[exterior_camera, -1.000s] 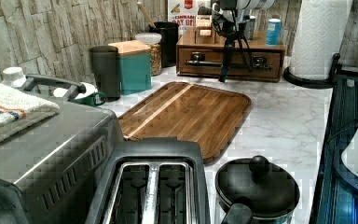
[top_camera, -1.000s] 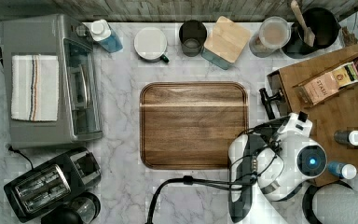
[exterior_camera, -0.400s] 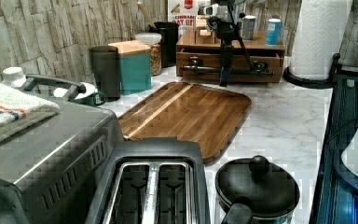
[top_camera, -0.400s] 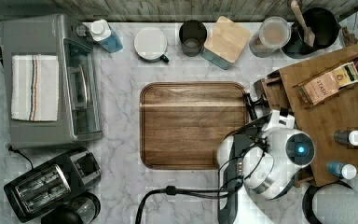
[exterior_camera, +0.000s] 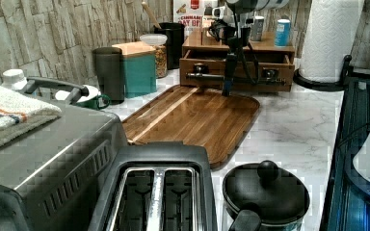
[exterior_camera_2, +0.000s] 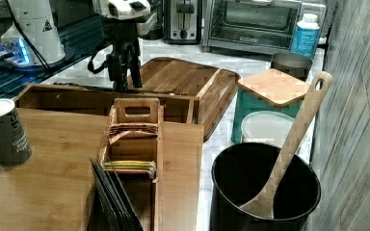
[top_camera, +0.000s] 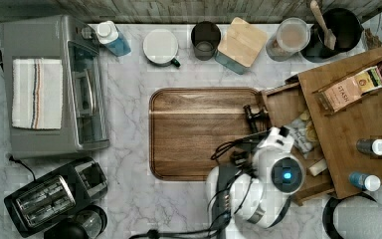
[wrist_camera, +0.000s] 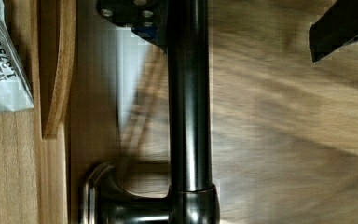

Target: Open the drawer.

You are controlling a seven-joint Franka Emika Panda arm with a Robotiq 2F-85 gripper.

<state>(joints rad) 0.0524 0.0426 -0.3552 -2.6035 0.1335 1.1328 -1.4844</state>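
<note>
Cutting board centre of the top view, flat | drawer at its right edge, brown wood, black bar handle, packets inside | gripper at handle, grip state: open | versus 1.0 s ago: drawer pulled further out, arm shifted left.

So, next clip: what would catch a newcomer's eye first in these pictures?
The white robot arm at the top view's lower right, its gripper down at the black bar handle of the drawer. The drawer stands pulled out from under the bamboo cabinet top, packets showing inside. Beside it, mid-counter, lies the big dark cutting board.
</note>
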